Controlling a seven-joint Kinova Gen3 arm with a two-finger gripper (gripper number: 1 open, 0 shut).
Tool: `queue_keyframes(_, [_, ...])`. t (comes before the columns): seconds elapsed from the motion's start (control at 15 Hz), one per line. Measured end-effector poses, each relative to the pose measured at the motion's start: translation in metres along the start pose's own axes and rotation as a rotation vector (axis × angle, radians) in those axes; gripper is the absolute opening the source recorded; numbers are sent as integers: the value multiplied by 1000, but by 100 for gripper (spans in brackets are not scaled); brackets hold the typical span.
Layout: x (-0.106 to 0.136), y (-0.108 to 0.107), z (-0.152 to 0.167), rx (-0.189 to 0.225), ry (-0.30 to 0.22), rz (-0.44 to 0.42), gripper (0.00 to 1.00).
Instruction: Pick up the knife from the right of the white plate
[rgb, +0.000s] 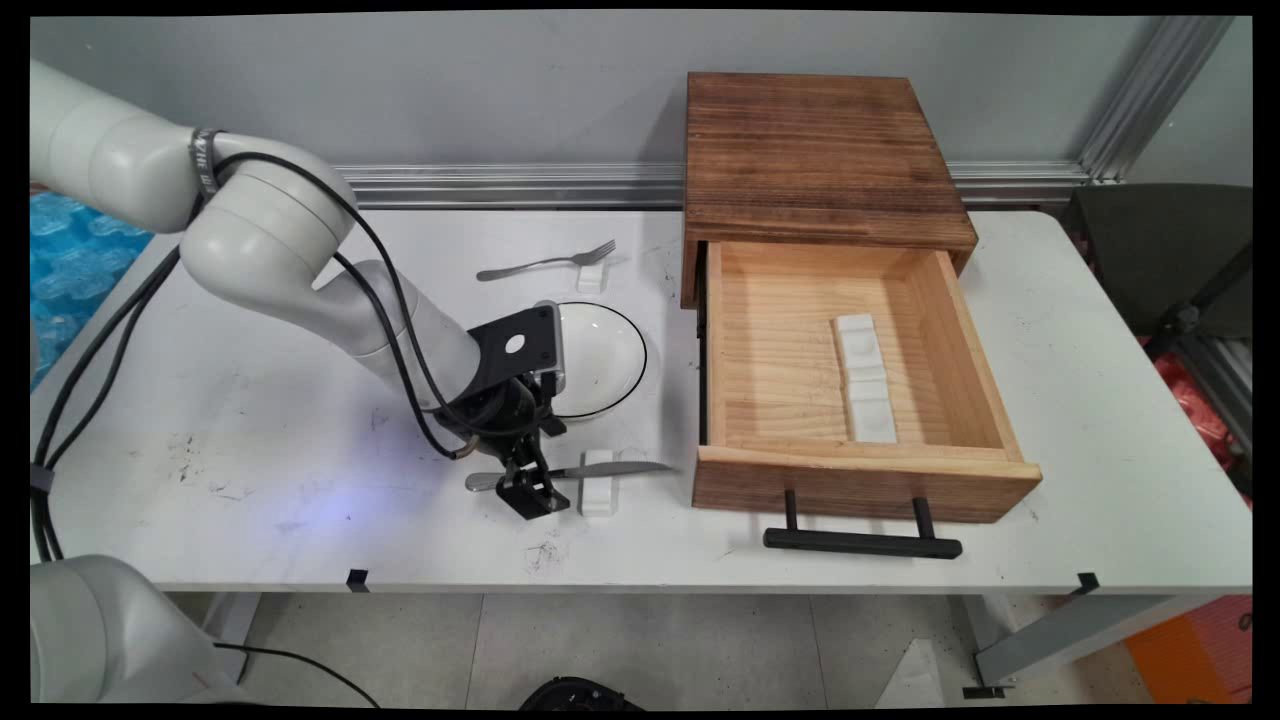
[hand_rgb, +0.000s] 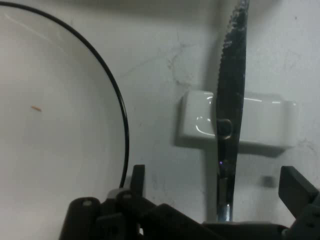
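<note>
Low over the counter near its front edge: the hand, fingers spread wide to either side of the knife handle, not closed on it. Knife lying flat, resting across a small white rest, serrated blade pointing toward the drawer. Just behind, a white plate with a thin black rim. Right of these, a wooden box with the drawer pulled open, white holder inside. Farther back, a fork propped on another rest.
</note>
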Motion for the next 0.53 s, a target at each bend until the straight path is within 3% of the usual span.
queue_keyframes(0.53, [3, -1, 1, -5, -1, -1, 100])
